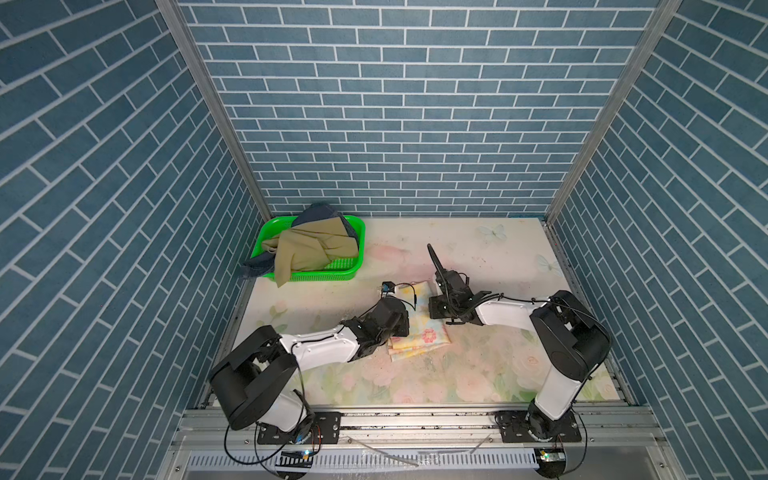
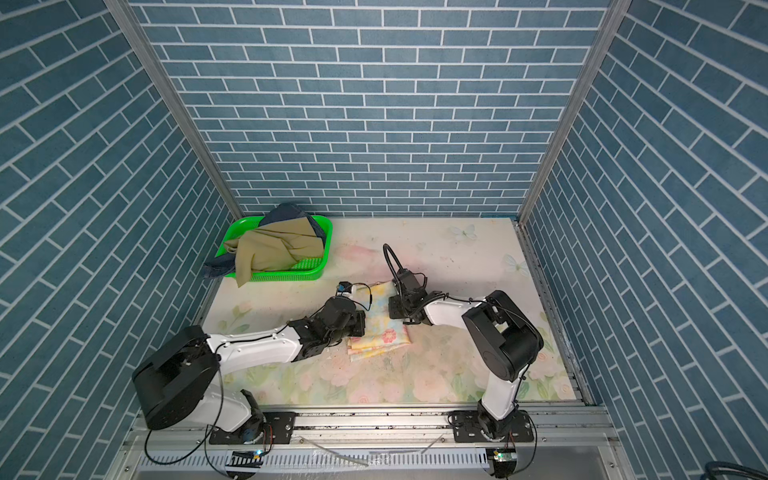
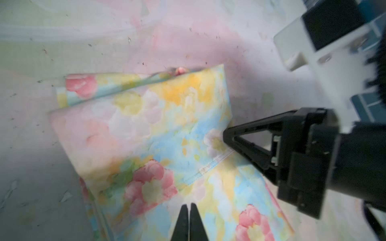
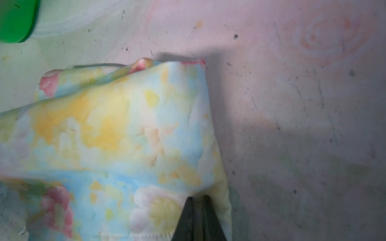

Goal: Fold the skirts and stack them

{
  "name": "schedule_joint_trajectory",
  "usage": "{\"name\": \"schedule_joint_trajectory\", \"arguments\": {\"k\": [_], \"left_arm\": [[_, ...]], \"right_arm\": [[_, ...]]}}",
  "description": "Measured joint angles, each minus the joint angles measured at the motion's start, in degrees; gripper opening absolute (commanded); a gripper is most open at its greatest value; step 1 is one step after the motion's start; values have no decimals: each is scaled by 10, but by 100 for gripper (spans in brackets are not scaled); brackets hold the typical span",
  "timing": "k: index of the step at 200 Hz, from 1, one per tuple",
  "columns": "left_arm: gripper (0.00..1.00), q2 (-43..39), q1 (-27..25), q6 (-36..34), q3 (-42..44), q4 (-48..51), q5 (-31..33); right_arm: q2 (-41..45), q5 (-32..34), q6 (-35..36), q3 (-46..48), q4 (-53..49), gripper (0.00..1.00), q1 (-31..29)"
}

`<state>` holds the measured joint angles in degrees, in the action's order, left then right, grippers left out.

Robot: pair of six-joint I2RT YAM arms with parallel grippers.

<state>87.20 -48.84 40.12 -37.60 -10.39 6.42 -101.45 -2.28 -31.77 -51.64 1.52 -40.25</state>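
The pastel floral skirt (image 1: 424,332) lies folded in the middle of the table, seen in both top views (image 2: 386,334). My left gripper (image 3: 189,205) hovers shut over its top layer (image 3: 146,129), with nothing visible between the jaws. My right gripper (image 4: 198,198) is shut on the folded edge of the floral skirt (image 4: 125,135); the left wrist view shows its fingers (image 3: 246,135) pinching that edge. The olive skirt (image 1: 307,253) lies crumpled in the basket. The denim skirt (image 1: 318,212) sits under it and hangs over the basket's left side.
The green perforated basket (image 1: 332,276) stands at the back left of the table, near the wall; its corner (image 4: 14,20) shows in the right wrist view. Brick-patterned walls close three sides. Both arms lean in over the table's middle.
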Motion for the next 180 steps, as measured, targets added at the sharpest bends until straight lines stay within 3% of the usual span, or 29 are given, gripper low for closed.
{"name": "schedule_joint_trajectory", "arguments": {"k": [59,103,180], "left_arm": [[0,27,5,-3,23,-16,-3],[0,39,9,1,43,-53,-6],[0,57,10,8,48,-101,-18]], "right_arm": [[6,-3,-4,6,7,16,0],[30,-13,2,6,-16,31,1],[54,-107,7,-14,8,35,24]]}}
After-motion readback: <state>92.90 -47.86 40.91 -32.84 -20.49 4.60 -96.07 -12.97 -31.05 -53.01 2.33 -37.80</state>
